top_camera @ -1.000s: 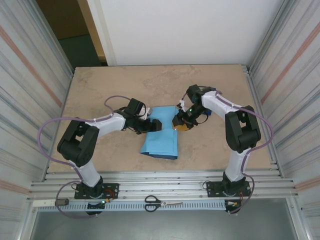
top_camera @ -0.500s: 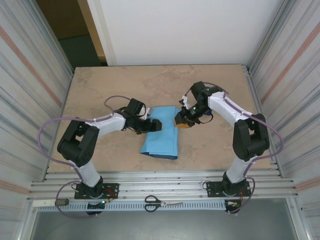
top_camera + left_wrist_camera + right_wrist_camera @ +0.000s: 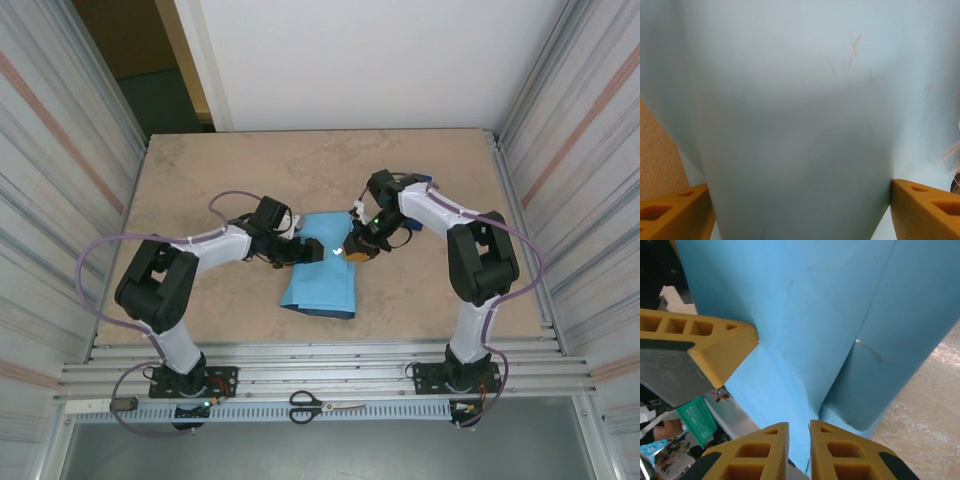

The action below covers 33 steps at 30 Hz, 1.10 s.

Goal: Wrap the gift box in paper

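The widest risk is to the large thin sheet of sky-blue paper (image 3: pixel 320 282), which lies folded over itself about the middle of the tan stone-patterned tabletop (image 3: pixel 200 180), a little toward its near edge. A sideways pull from either arm could slide the whole sheet on the smooth tabletop and loosen the wrap. The small marbled gift box is hidden. I judge that it sits in the raised bulk at the sheet's far end, where a slack hold could let it shift so the edges no longer line up. The left tool (image 3: pixel 306 250) stands wide, its orange fingers (image 3: pixel 675 212) pressed against either side of that paper-covered bulk, clamping the paper from the left-edge side. The right tool (image 3: pixel 799 429) meets the bulk from the right-edge side, its fingers almost together with a raised fold of paper running into the narrow slit between them. Too hard a tug could tear this thin fold, and too light a pinch could let it spring back. One left finger (image 3: pixel 720 347) is just beside the fold, so the tools could collide. A small pale scrap (image 3: pixel 340 250) lies on the paper between them, and I cannot tell what it is.
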Motion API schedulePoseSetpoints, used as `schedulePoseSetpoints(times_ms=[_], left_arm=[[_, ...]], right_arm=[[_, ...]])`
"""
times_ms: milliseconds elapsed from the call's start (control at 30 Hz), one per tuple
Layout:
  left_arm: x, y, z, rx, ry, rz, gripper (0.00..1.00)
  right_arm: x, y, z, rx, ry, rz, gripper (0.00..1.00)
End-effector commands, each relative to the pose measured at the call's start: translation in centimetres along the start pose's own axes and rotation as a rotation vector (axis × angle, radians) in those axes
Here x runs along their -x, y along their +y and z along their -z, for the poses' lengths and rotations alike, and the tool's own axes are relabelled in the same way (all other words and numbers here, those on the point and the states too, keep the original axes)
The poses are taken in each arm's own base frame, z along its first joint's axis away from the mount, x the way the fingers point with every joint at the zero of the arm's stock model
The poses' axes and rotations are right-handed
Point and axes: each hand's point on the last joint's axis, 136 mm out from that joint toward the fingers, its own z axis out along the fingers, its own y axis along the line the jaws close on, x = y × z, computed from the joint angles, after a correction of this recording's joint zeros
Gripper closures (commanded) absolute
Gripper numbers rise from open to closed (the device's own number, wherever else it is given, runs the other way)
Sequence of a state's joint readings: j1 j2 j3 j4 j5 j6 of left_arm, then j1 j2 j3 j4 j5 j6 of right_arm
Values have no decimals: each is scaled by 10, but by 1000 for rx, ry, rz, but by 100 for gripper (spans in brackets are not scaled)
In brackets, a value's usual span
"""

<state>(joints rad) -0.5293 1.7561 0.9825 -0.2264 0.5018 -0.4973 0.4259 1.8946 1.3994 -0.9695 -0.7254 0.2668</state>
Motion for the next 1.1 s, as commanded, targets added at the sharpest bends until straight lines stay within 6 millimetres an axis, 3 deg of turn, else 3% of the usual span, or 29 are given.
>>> schedulePoseSetpoints(times_ms=[0,400,733,933,1067], left_arm=[[-72,73,-32,256,220,92,15],[-71,70,-33,247,218,89,16],[-73,71,-33,243,217,91,16],[-73,70,-33,238,215,87,16],[-72,70,-34,234,213,85,16]], right_arm=[[1,-9,-3,-62,15,-45,82],[4,-19,-13,-147,20,-79,82],[-1,-39,-10,-434,4,-115,84],[-2,-39,-11,-563,-23,-107,81],[0,-36,-9,-613,-42,-105,86]])
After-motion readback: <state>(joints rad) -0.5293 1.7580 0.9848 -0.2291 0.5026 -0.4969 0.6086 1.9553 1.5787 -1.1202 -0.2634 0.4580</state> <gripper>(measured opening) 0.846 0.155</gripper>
